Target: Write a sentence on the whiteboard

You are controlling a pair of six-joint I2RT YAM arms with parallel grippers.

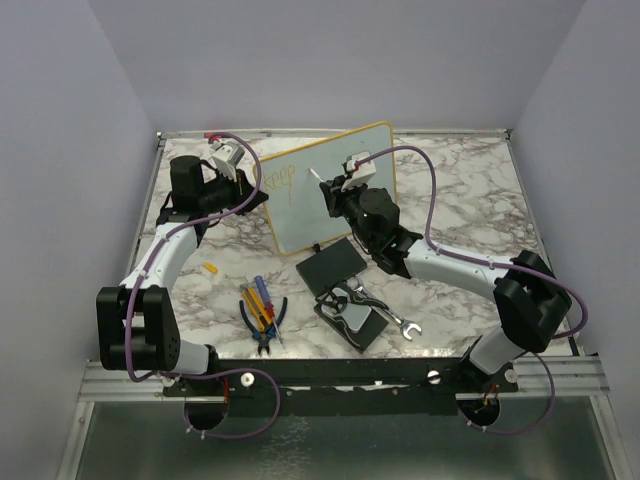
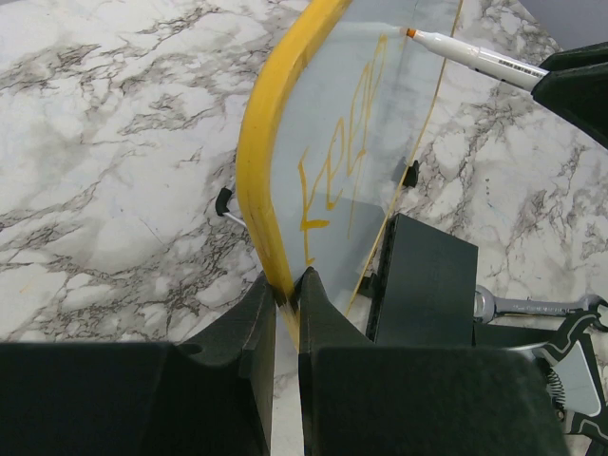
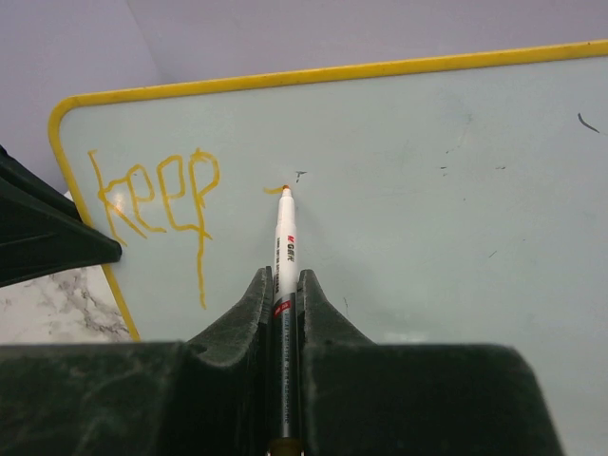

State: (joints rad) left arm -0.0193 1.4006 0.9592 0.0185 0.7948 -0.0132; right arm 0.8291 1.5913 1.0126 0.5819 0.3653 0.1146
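We see whiteboard (image 1: pixel 310 215) propped at table's (image 1: pixel 470 200) 12 o'clock, left gripper (image 2: pixel 287 285) clenched on its yellow edge. Right gripper (image 3: pixel 282 280) grasps marker (image 3: pixel 283 242), tip at board. Sentence (image 3: pixel 157 204) reads only "keep", at 9 o'clock from tip.

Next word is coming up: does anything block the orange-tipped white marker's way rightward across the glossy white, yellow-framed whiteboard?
Nothing visible does. The marker reaches just right of the orange "keep"; the whiteboard beyond is bare but for tiny dark specks. The left gripper grips its left edge.
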